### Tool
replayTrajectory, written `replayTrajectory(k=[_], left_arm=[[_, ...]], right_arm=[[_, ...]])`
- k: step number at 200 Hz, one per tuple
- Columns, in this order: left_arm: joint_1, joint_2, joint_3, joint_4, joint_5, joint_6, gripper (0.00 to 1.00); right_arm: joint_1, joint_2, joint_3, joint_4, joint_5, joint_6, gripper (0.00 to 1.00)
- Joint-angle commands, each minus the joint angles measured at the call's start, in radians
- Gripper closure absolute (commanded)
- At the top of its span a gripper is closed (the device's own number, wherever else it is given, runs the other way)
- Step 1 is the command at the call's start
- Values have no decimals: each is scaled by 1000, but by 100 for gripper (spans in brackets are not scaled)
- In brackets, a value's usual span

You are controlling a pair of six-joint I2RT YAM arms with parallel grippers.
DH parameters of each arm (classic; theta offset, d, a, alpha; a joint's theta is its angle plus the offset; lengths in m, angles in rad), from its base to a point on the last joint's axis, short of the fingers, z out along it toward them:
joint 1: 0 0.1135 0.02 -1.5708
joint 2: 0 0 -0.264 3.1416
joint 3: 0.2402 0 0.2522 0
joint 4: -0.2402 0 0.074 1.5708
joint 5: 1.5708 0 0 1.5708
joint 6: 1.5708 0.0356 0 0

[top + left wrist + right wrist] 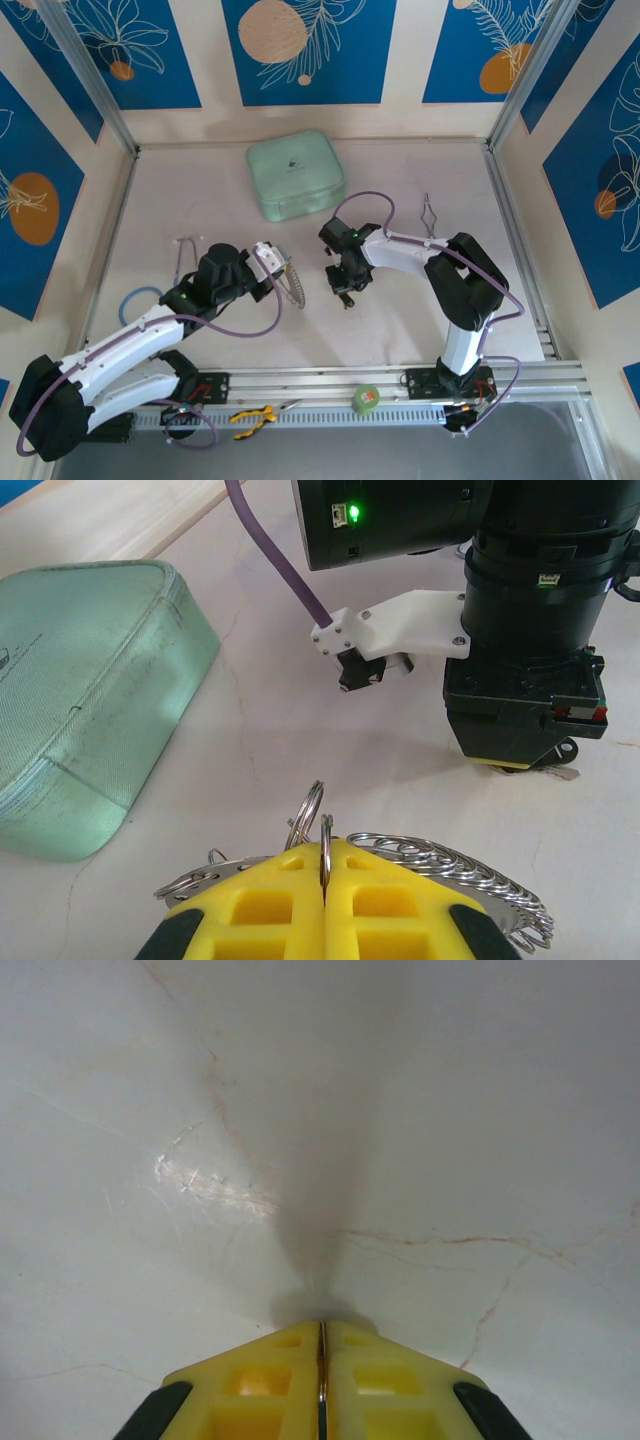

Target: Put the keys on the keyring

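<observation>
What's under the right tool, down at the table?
A thin silver metal piece pokes out beneath the right tool, on the table; a black piece with a hole in its end sticks out beside it.

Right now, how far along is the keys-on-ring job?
Done: the keyring is gripped, pinched in the shut left gripper, its chain beside the fingers. In hand: the right gripper is shut, tips down on the table; a silver sliver under it may be a key, can't confirm. Left: no key seems threaded on the ring, so all the threading remains.
</observation>
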Motion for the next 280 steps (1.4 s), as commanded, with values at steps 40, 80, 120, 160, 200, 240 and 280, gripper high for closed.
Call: replayTrajectory(k=[40,80,120,160,200,240,280], left_arm=[[-10,-12,29,2,-6,12,100],[-10,-16,47,-22,19,8,100],[-9,-25,63,-53,132,-38,100],[-10,-38,70,-81,252,-81,100],[-10,-30,77,-98,367,-89,100],[-10,-14,63,-66,415,-93,100],[-10,-22,46,-36,383,-59,100]], right_arm=[[18,-62,9,1,-1,-17,100],[36,-303,-100,173,-13,-128,100],[40,-554,-258,361,-194,-337,100],[42,-723,-349,462,-361,-487,100],[52,-772,-344,470,-414,-539,100],[94,-712,-287,440,-382,-553,100],[120,-641,-241,445,-369,-542,100]])
